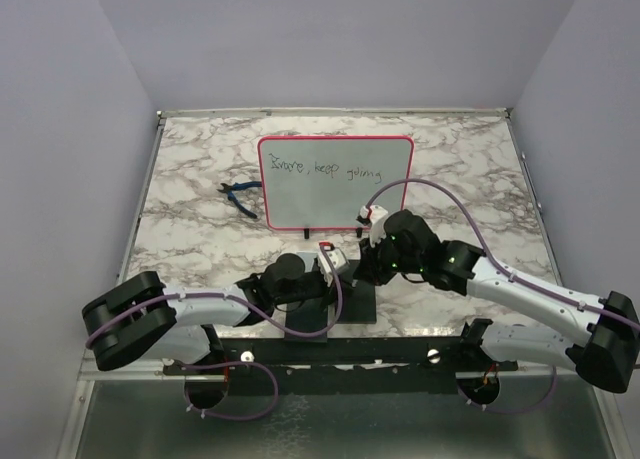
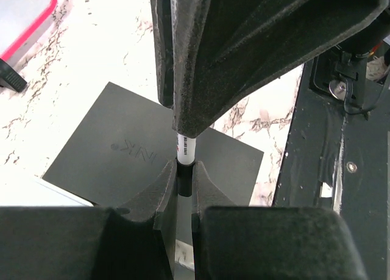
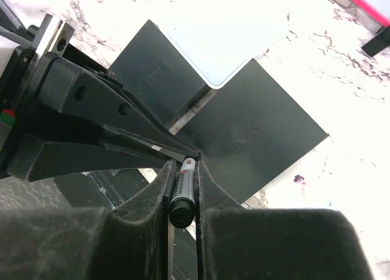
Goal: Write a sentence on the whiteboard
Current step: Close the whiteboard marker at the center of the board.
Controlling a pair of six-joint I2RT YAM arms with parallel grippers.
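Pliers [image 1: 240, 196]: lay on the table [image 1: 190, 244] just left of the board, blue handles, apart from both arms.
Left gripper [image 2: 184, 170]: jaws almost fully closed, pinching the marker [image 2: 186, 147] at one end of its barrel, above the near-centre of the table.
Black slabs [image 2: 116, 152]: lay flat beneath both grippers by the near edge, with a pale pad [image 3: 207, 54] showing between them.
Whiteboard [image 1: 340, 204]: stood upright on two black feet at the far centre of the table, face toward the arms.
Sentence [image 1: 322, 169]: one thin dark line ran across the board's upper part; the wording was too small to read with certainty.
Right gripper [image 3: 184, 170]: jaws set narrowly apart, clamped on the marker's black end. Both grippers held the one marker between them.
Handling, whiteboard: judged light, stiff and smooth-faced. On such small feet it would likely tip or slide under pen pressure.
Hold point: the red rim at a side or top edge was judged best, since the written face would likely smear.
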